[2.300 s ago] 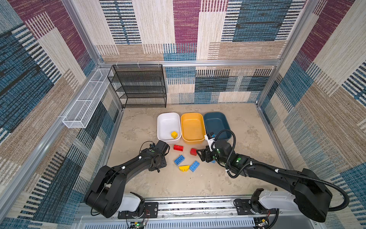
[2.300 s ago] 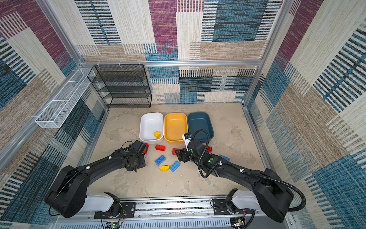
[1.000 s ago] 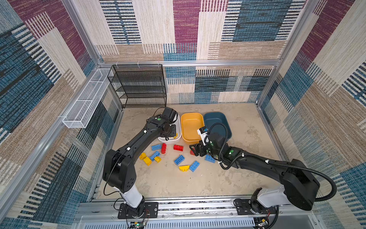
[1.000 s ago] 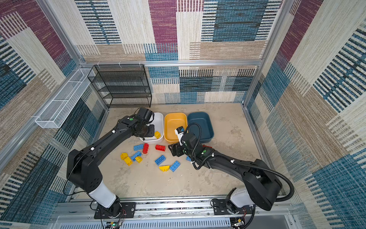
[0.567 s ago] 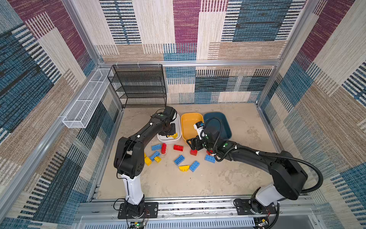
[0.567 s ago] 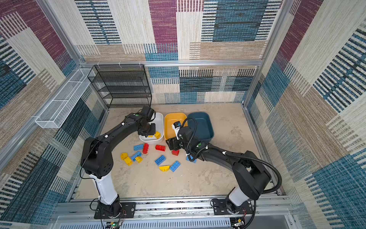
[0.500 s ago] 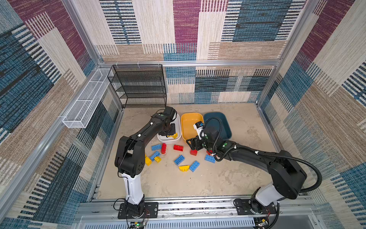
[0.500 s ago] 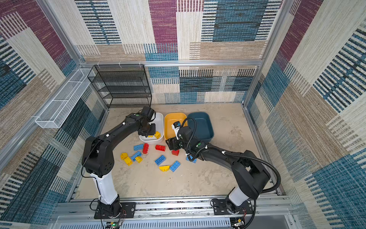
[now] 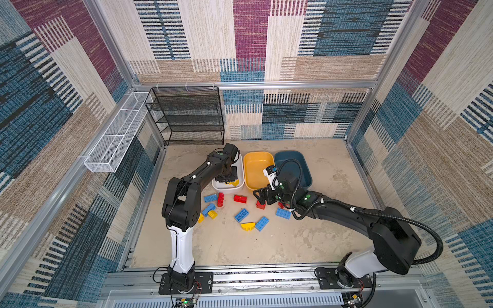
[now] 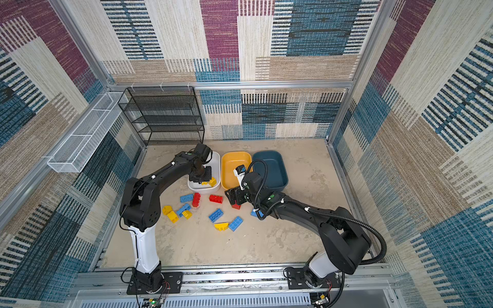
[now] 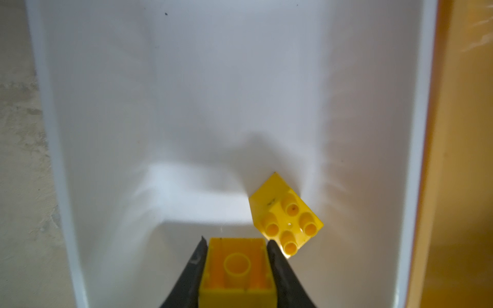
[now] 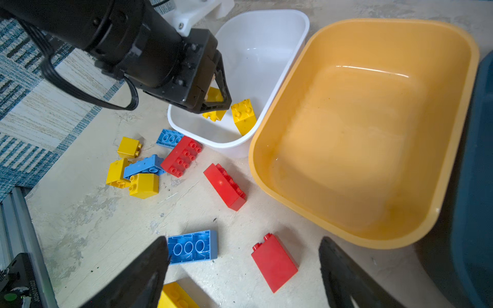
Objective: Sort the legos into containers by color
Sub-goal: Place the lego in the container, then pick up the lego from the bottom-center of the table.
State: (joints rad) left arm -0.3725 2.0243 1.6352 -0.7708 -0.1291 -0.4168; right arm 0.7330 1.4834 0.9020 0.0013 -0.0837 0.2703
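Patchwork carpet walls box in your mottled beige tabletop (image 9: 226,248). Your left gripper (image 11: 236,241), low over the loose legos a couple of seconds ago, has swung to the white tub (image 11: 186,106). It is clamped on a yellow brick (image 11: 237,269) just beside a second yellow brick (image 11: 286,218) lying inside, so yellows look to be claiming that tub. Your right gripper (image 12: 243,241) has spread wide over a small red brick (image 12: 274,262) near the empty yellow-orange tub (image 12: 373,133). Most legos are still unsorted.
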